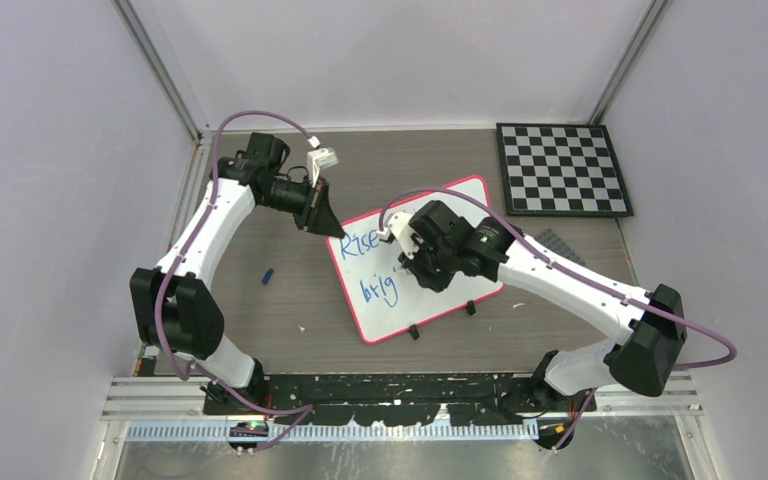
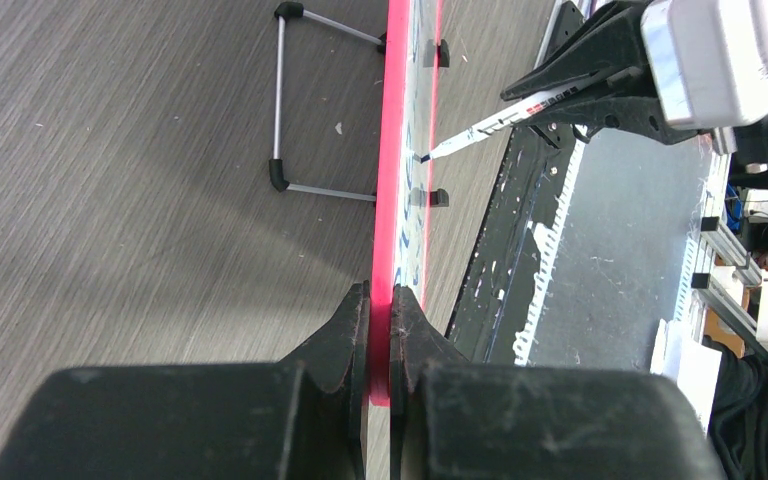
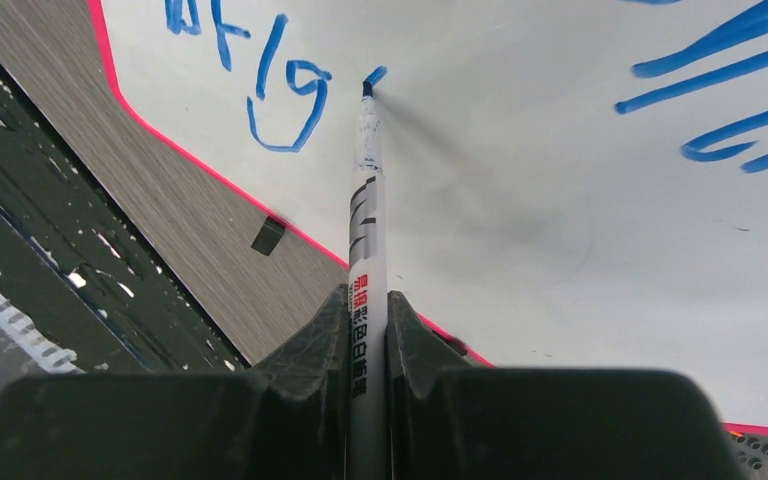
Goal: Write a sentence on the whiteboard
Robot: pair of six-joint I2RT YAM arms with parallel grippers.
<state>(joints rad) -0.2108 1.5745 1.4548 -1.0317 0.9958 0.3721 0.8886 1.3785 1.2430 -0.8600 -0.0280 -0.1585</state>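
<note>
The whiteboard [image 1: 455, 205] lies tilted on the table, white with a red-pink rim [image 2: 397, 150]. Blue writing of the sentence [image 1: 364, 243] reads "Rise" on one line and "brig" [image 3: 260, 75] below it. My left gripper [image 1: 335, 229] is shut on the board's far-left corner, pinching the rim [image 2: 380, 300]. My right gripper [image 3: 368, 300] is shut on a white marker [image 3: 368, 200], whose tip [image 3: 367, 88] touches the board just right of the "g", at a short fresh stroke. From above, the right gripper [image 1: 410, 250] hides the middle of the board.
A black-and-white checkerboard [image 1: 563, 168] lies at the back right. A small blue cap [image 1: 269, 274] rests on the table left of the board. A wire stand [image 2: 290, 100] sits under the board. Two black clips [image 1: 441, 320] grip the board's near edge. A grey plate [image 1: 558, 245] lies right of it.
</note>
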